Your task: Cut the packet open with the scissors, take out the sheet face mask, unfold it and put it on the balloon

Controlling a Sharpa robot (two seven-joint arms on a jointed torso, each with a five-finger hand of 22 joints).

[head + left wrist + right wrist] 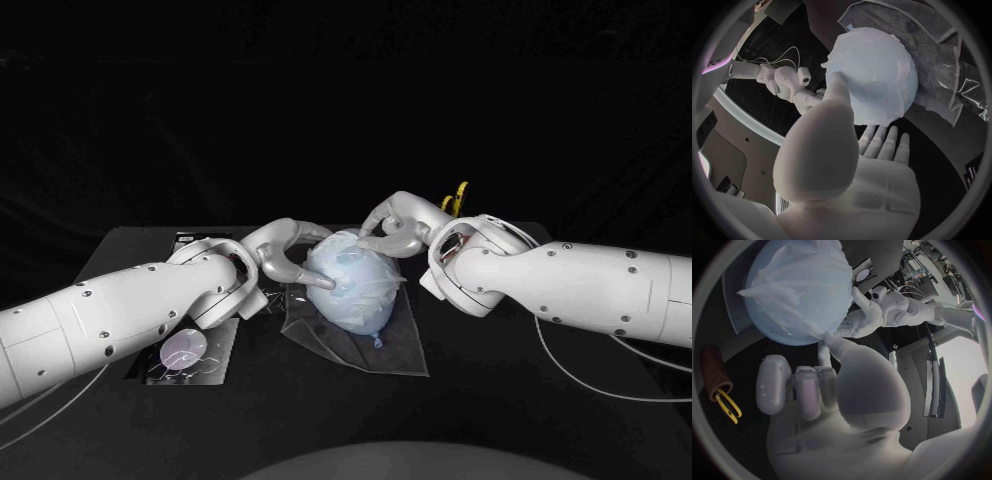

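The pale blue balloon (355, 292) lies mid-table on a grey cloth, with the white sheet mask (346, 262) draped over its far part. My left hand (289, 256) is at the balloon's left side, one finger (833, 95) pressing on the mask's edge (831, 67) and the other fingers (883, 142) spread apart below. Over the balloon's far end, my right hand (392, 228) pinches a drawn-out corner of the mask (822, 335). In the right wrist view the balloon (795, 292) sits beyond my right hand (811, 385). Behind that hand stand the yellow-handled scissors (459, 197).
The cut packet (185, 352) lies flat at the front left, under my left forearm. The scissors (727, 405) stand in a brown holder (713, 367) at the back right. A grey crumpled sheet (942, 55) lies beyond the balloon in the left wrist view.
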